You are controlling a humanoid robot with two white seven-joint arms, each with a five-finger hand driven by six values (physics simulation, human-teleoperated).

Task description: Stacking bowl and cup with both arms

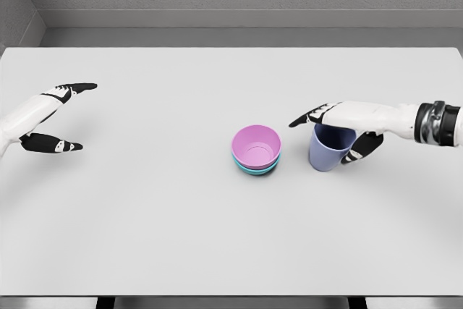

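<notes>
At three o'clock from the nested bowls point(256, 150), our right hand point(346, 127) has its open fingers over the cup point(329, 148), ready for stacking; our left hand point(49, 119) idles at nine o'clock, fingers apart.

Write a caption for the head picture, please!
Right hand reaches over purple cup beside stacked bowls; left hand open.

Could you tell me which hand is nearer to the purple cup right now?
The right hand: it is at the purple cup, fingers still open. The left hand is open at the table's far left edge, beyond the stacked bowls.
</notes>
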